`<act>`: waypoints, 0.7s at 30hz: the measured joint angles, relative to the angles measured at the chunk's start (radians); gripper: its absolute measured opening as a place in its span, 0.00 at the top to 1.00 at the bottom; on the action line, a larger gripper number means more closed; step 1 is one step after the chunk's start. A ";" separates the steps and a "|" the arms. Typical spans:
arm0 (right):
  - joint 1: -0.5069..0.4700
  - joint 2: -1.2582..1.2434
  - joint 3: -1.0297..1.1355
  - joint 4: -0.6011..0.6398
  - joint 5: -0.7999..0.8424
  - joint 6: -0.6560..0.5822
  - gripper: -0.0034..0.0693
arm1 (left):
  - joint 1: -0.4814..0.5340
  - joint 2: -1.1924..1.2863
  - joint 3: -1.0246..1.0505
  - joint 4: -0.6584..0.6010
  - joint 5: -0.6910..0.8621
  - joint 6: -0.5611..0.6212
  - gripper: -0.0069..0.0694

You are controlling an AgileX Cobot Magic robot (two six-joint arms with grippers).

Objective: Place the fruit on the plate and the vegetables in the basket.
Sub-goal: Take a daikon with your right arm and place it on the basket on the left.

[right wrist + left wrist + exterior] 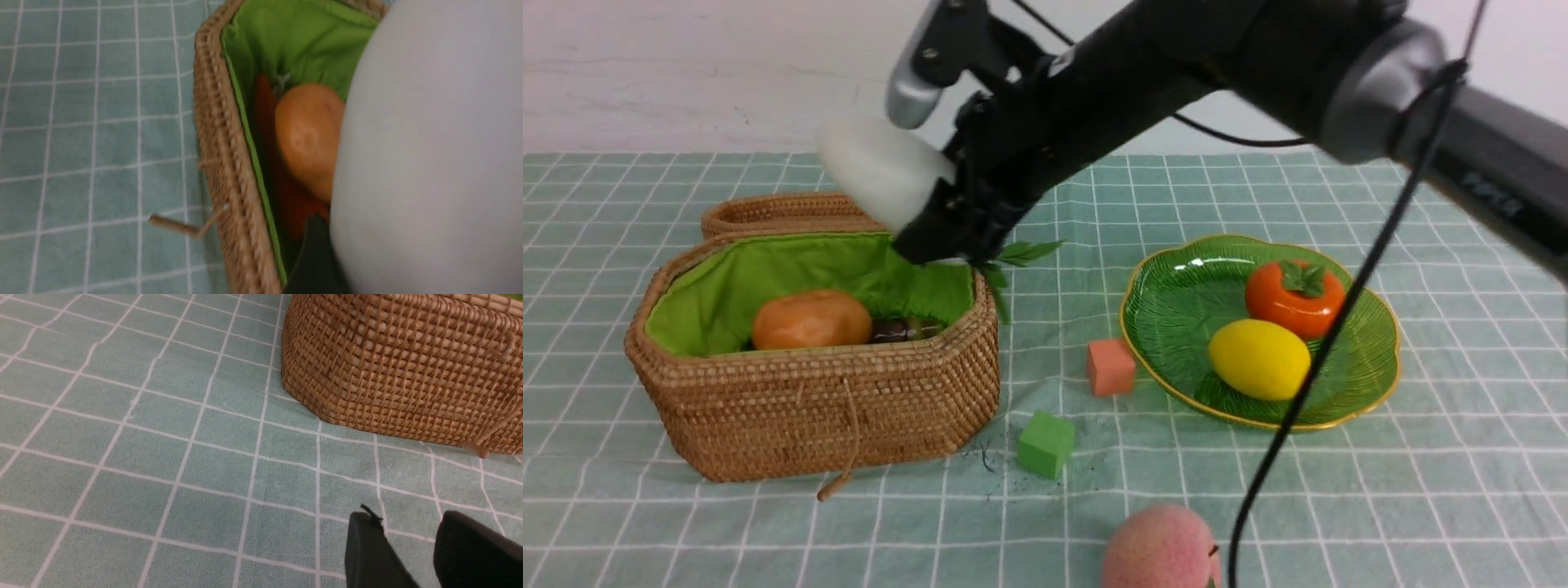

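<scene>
Held above the basket (817, 408) at left of centre in the front view: white radish (878, 167), clamped wide in the right jaws (947, 220), long axis slanting from upper left down to leaves at the basket's right rim. Directly beneath, potato (811, 319) and open green lining. Left jaws (408, 551) part-open, empty, low over the worktop beside the basket wall.
</scene>
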 joint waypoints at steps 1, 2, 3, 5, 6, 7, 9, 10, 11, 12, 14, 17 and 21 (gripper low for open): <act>0.016 0.016 -0.012 0.004 -0.051 -0.009 0.24 | 0.000 0.000 0.000 0.000 0.000 0.000 0.60; 0.029 0.030 -0.019 0.005 -0.097 -0.018 0.24 | 0.000 0.000 0.000 0.000 0.000 0.000 0.60; 0.044 0.047 -0.024 0.009 -0.157 -0.034 0.24 | 0.000 0.000 0.000 0.000 0.000 0.000 0.60; 0.060 0.068 -0.028 0.011 -0.229 -0.053 0.24 | 0.000 0.000 0.000 0.000 0.000 0.000 0.60; 0.078 0.093 -0.031 0.013 -0.321 -0.076 0.24 | 0.000 0.000 0.000 0.000 0.000 0.000 0.60; 0.082 0.106 -0.031 0.016 -0.354 -0.082 0.24 | 0.000 0.000 0.000 0.000 0.000 0.000 0.60; 0.089 0.133 -0.031 0.016 -0.406 -0.084 0.24 | 0.000 0.000 0.000 0.000 0.000 0.000 0.60; 0.089 0.135 -0.031 0.016 -0.412 -0.084 0.24 | 0.000 0.000 0.000 0.000 0.000 0.000 0.60; 0.089 0.156 -0.031 0.016 -0.424 -0.084 0.24 | 0.000 0.000 0.000 0.000 0.000 0.000 0.60; 0.089 0.163 -0.031 0.016 -0.425 -0.084 0.24 | 0.000 0.000 0.000 0.000 0.000 0.000 0.60; 0.089 0.185 -0.031 0.017 -0.427 -0.084 0.24 | 0.000 0.000 0.000 0.000 0.000 0.000 0.60; 0.089 0.202 -0.031 0.019 -0.428 -0.084 0.24 | 0.000 0.000 0.000 0.000 0.000 0.000 0.60; 0.089 0.211 -0.031 0.019 -0.429 -0.084 0.24 | 0.000 0.000 0.000 0.000 0.000 0.000 0.60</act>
